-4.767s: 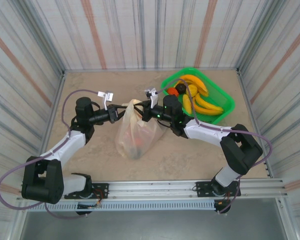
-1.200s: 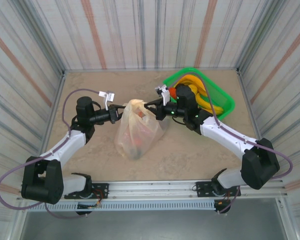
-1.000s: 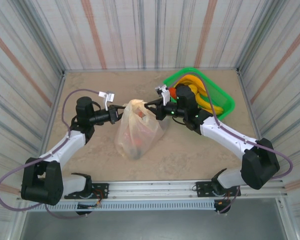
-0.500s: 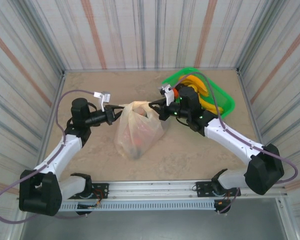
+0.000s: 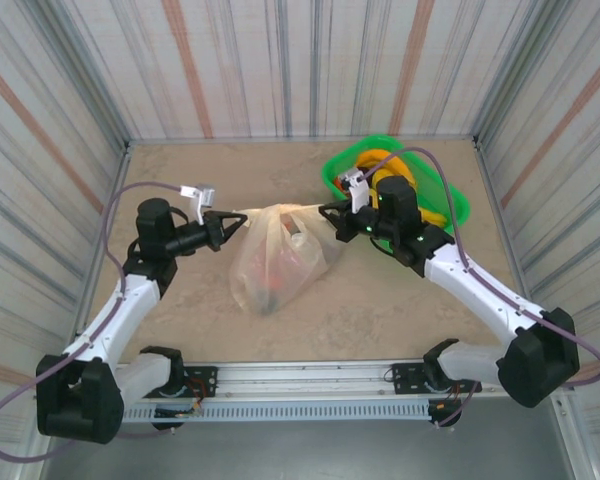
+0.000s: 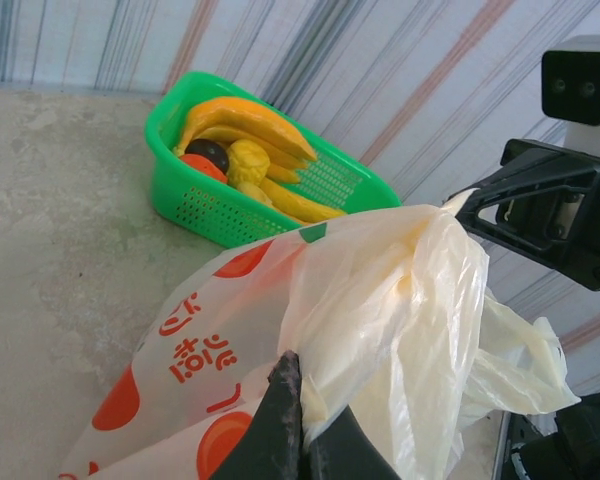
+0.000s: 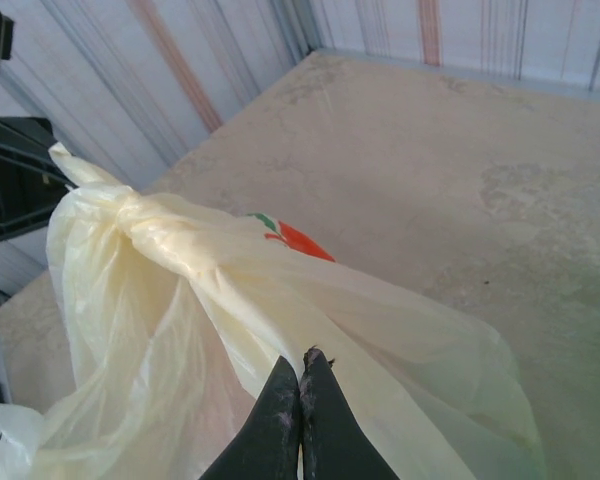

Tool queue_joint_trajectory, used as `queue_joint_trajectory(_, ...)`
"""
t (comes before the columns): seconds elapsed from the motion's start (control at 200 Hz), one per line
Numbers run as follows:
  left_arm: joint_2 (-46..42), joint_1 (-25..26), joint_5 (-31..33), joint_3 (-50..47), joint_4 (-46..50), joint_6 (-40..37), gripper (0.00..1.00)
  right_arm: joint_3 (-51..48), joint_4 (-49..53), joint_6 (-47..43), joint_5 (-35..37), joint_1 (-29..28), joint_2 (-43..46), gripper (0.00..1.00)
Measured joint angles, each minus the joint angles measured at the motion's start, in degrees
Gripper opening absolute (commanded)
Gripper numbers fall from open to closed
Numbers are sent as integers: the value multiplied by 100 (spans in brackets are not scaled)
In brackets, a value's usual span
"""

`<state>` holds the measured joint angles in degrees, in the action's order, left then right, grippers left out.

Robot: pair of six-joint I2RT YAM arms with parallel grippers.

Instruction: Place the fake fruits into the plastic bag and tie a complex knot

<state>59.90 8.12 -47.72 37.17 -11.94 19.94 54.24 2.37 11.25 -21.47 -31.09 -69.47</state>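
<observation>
I list: bag [image 5: 277, 258] mid-table, fruits [image 5: 272, 292] inside, its top stretched between my left gripper [image 5: 242, 219] and right gripper [image 5: 325, 210], both pinching its film; green basket [image 5: 452, 197] of bananas [image 5: 395, 168] far right; mottled beige table [image 5: 380, 310]; striped walls [image 5: 280, 70] around.

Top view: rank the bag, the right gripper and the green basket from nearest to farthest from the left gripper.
1. Bag: mid-table, its top pinched in the shut left gripper itself.
2. Right gripper: across the bag's stretched top, shut on the other end.
3. Green basket: beyond the right gripper, at the table's far right corner.
</observation>
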Motion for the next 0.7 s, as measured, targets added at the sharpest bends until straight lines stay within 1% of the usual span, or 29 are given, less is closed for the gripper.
queue_joint_trajectory(0.476, -197, -221, 243, -251, 376, -24, 0, -452, 289, -17, 42, 459, 304, 0)
queue_joint_trajectory(0.616, -258, -374, 313, -385, 431, 33, 0, -610, 284, -15, 0, 566, 343, 0)
queue_joint_trajectory(0.701, -295, -551, 365, -522, 452, 133, 0, -741, 267, -11, -66, 664, 358, 0)
